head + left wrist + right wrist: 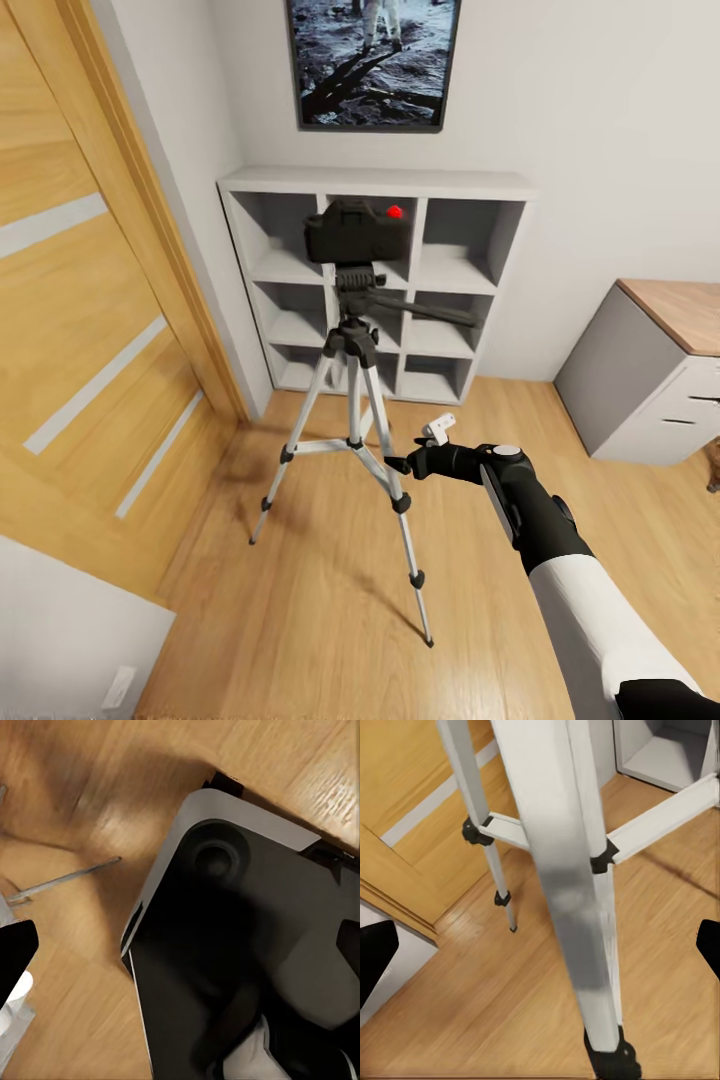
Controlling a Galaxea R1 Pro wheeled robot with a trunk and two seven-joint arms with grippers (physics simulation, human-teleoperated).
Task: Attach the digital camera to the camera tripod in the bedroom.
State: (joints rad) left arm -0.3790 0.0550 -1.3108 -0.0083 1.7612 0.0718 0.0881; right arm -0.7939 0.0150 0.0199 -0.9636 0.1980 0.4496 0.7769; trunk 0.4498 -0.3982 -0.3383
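Note:
The black digital camera (357, 232), red button on top, sits on the head of the camera tripod (352, 400). The tripod stands on the light wood floor in front of the white shelving, its pan handle pointing right. My right gripper (415, 448) is open, low beside the tripod's right-hand leg, just short of touching it. In the right wrist view that silver leg (562, 870) runs close between the spread fingertips (375, 956) of the right gripper (540, 945). My left gripper (180, 952) hangs open over the floor, holding nothing.
White cube shelving (470, 250) stands against the back wall under a framed picture (370, 60). A wooden door (80, 330) takes up the left side. A grey desk with a wood top (660, 370) is at the right. My own base (240, 945) lies under the left arm.

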